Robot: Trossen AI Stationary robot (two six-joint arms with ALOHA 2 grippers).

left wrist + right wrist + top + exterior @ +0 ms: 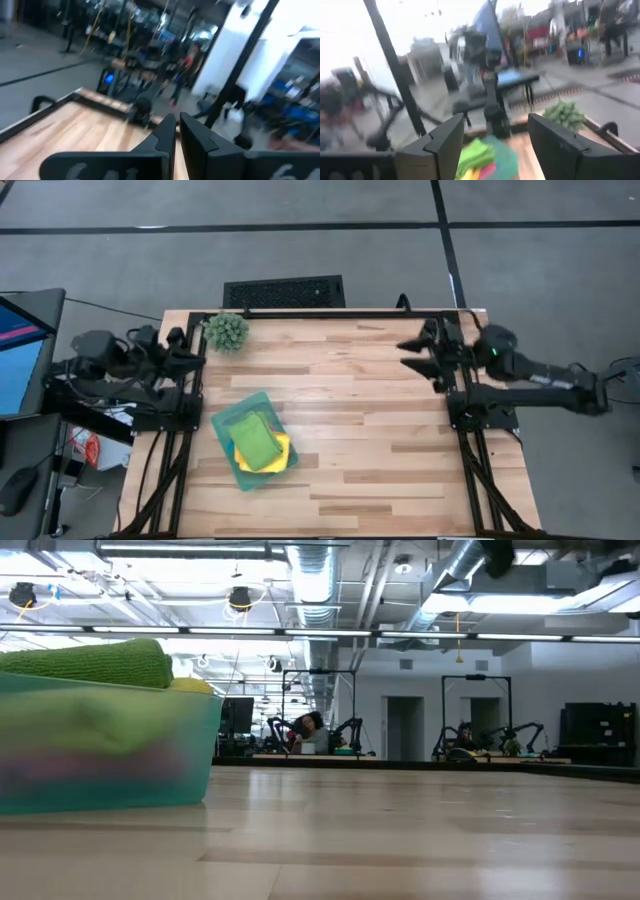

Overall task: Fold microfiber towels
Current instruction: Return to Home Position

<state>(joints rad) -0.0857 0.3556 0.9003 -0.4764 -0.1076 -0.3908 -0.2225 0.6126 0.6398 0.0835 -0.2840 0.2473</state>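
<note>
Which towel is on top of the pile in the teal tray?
The green towel, folded and lying topmost; the yellow towel only peeks out beneath it.

Bright ceiling strip lights (300, 632) light the table (380, 440) evenly, shadows faint; glare whitens both wrist views.

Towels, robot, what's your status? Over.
Left gripper shut, empty, left edge. Right gripper open, empty, right edge. Towels stacked in tray, green on top. Nothing in the way.
</note>
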